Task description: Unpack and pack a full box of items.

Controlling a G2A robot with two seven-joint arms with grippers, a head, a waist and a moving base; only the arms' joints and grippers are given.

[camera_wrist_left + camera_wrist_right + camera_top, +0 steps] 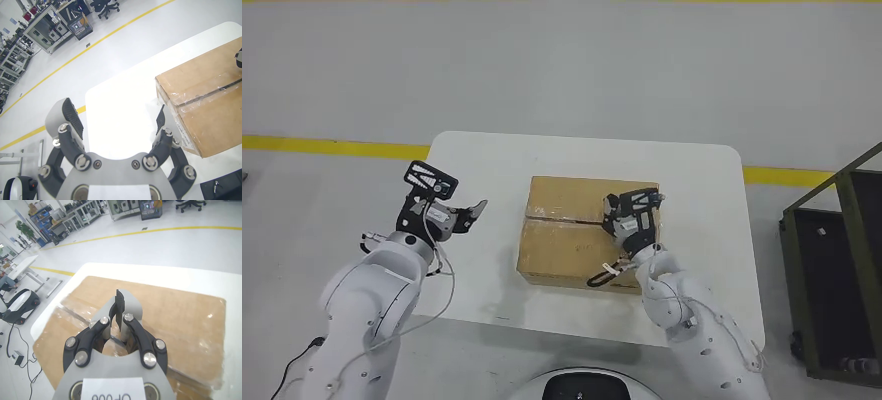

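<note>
The cardboard box (577, 232), closed with clear tape (189, 100), lies in the middle of the white table (692, 170); a white label (181, 129) on its end has print too small to read. The left gripper (115, 110) is spread wide and empty beside that end, the right gripper (119, 300) pressed together on nothing above the box top. The pale floor (542, 60) carries a yellow line (322, 147).

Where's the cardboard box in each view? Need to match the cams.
Top view: cardboard box in the middle of the table, right claw over its top.
Left wrist view: box on the table, just past the open left claw.
Right wrist view: box top directly under the shut right claw.
Shared landmark: the taped seam across the box top.
</note>
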